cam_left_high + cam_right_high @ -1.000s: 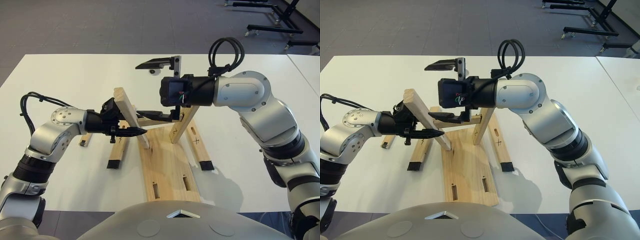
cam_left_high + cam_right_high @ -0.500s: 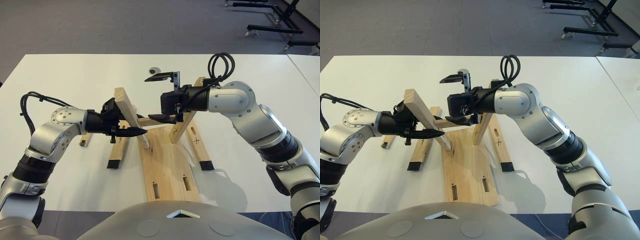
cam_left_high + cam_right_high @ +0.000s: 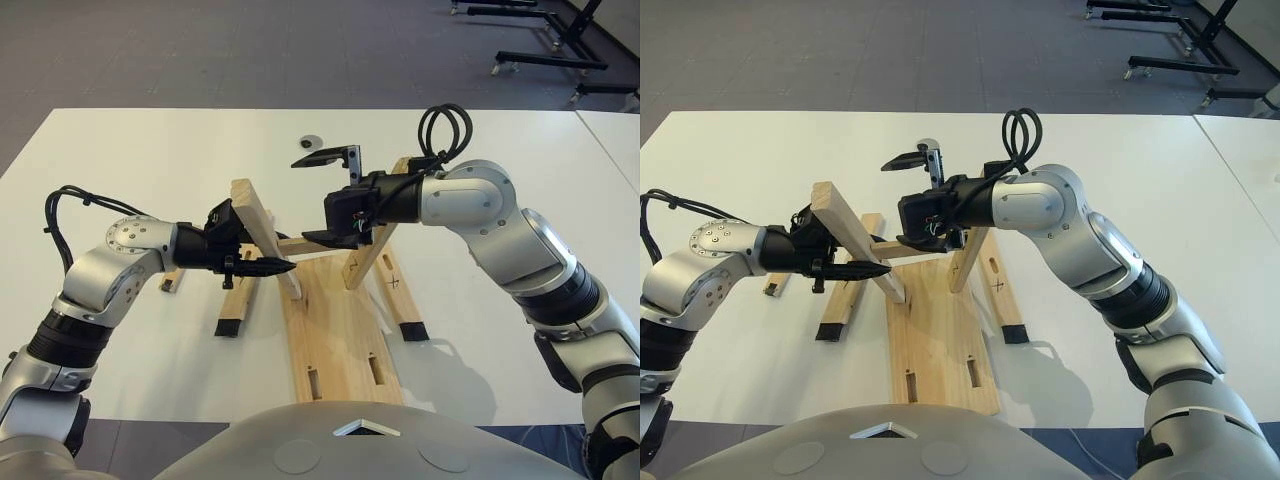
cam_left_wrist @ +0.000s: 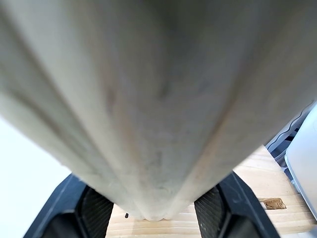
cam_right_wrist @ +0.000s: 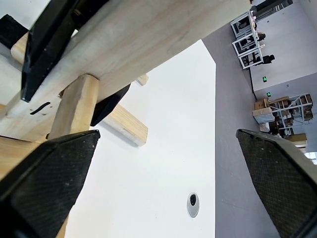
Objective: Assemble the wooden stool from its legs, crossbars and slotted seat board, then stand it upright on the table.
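left gripper: the left gripper [image 3: 256, 264] sits left of centre in the head view, its fingers [image 4: 94, 204] clamped on both sides of the held leg [image 3: 258, 222].
held leg: tilted, with its top toward the upper left and its lower end on the far left corner of the seat board [image 3: 338, 335]; whether it sits in a slot i cannot tell.
crossbar: the crossbar [image 3: 295, 245] runs about level at mid-frame, from the held leg toward the second leg [image 3: 366, 255].
second leg: leans the other way, its top toward the upper right and its foot on the board's far end.
right gripper: the right gripper [image 3: 301, 199] is just above centre, with its jaws spread wide and nothing between them. the lower finger lies close along the crossbar; contact i cannot tell. the upper finger is well above it.
seat board: flat on the table [image 3: 120, 180], from centre to lower centre, with slots showing at its near end.
loose parts: a loose leg [image 3: 235, 303] lies just left of the board and the other loose leg [image 3: 402, 305] just right of it. a short bar [image 3: 168, 283] lies farther left, beside the left arm.
change: a second ago the right gripper was higher and looked bigger in the frame, partly covering the round disc [image 3: 312, 141] on the table. it has since dropped and gone farther out toward the crossbar, and more of the disc now shows. over the last half second it has barely shifted. the left gripper, both legs and the board are as before.
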Action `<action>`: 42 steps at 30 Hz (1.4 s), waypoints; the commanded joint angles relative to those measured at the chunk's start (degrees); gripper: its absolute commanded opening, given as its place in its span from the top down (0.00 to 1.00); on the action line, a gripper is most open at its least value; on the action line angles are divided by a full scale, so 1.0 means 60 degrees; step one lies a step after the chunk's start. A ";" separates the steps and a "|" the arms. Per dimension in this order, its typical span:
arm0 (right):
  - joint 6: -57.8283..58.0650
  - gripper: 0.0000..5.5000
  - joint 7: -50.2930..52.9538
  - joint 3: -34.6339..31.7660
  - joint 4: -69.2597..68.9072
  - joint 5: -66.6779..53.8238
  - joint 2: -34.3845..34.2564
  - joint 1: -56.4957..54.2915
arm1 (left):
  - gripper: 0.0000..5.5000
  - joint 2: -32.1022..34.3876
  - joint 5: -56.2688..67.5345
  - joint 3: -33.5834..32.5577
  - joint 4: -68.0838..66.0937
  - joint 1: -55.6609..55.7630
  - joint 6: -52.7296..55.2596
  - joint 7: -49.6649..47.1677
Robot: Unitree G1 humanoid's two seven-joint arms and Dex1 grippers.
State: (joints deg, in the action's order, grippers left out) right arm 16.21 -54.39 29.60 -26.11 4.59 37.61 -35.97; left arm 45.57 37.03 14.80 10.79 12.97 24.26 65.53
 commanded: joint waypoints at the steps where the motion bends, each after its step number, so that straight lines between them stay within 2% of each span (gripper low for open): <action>1: 0.0090 0.08 -0.0954 0.0800 0.0206 0.0304 0.0380 0.0561 | 0.63 0.0663 -0.1321 0.0775 -0.0334 -0.0381 0.0817 0.0065; 12: -0.0144 0.08 -0.1508 0.1151 0.0870 0.0285 0.0594 0.1012 | 0.63 0.0705 -0.1290 0.0842 -0.0406 -0.0170 0.0875 0.0087; 17: -0.0671 0.08 -0.1197 0.0860 0.1260 0.0201 0.0373 0.0840 | 0.63 0.0684 -0.1323 0.0882 -0.0475 -0.0146 0.0832 0.0066; 20: -0.0743 0.08 -0.0667 -0.0414 0.0648 -0.1065 -0.0239 0.0527 | 0.63 0.0713 -0.1406 0.0962 -0.0489 -0.0170 0.0763 0.0100; 26: 0.0988 0.08 0.0118 -0.3400 -0.0030 -0.4336 -0.1164 -0.0648 | 0.63 0.0798 -0.1448 0.0950 -0.0556 -0.0233 0.0720 0.0193; 30: 0.1720 0.08 0.0660 -0.5534 0.0832 -0.5910 -0.0975 -0.1022 | 0.63 0.0835 -0.1475 0.0927 -0.0586 -0.0246 0.0674 0.0234; 33: 0.1682 0.08 0.0107 -0.7111 0.2583 -0.6565 -0.0155 -0.0574 | 0.63 0.0835 -0.1502 0.0905 -0.0553 -0.0252 0.0585 0.0238; 37: 0.1078 0.08 -0.1135 -0.7992 0.5312 -0.6242 0.1087 0.0649 | 0.63 0.0790 -0.1522 0.0831 -0.0574 -0.0204 0.0461 0.0206; 42: 0.1487 0.08 -0.2618 -0.7509 0.5641 -0.6287 0.1717 0.2363 | 0.63 0.0819 -0.1524 0.0760 -0.0529 -0.0261 0.0458 0.0213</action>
State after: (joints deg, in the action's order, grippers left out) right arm 23.72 -67.77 -17.66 8.53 -33.22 47.01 -24.29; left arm 46.79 35.92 15.83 9.69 14.64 24.17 67.12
